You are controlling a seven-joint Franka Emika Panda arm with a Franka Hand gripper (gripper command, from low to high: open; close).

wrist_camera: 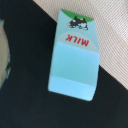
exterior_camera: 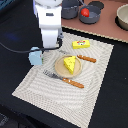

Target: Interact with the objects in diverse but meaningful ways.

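Note:
A light blue milk carton with red "MILK" lettering stands upright on the dark table, just off the placemat's edge; in the exterior view the carton sits at the mat's left edge. My gripper hangs above and a little to the exterior view's right of it, apart from it; its fingers are too dark to read and do not show in the wrist view. A yellow holed cheese wedge rests on the tan plate. The yellow packet lies on the mat behind the plate. The red tomato sits in a small grey saucepan.
A striped beige placemat covers the table's middle. An orange-handled fork lies in front of the plate and a knife beside it. A dark pot and a pale bowl stand at the back.

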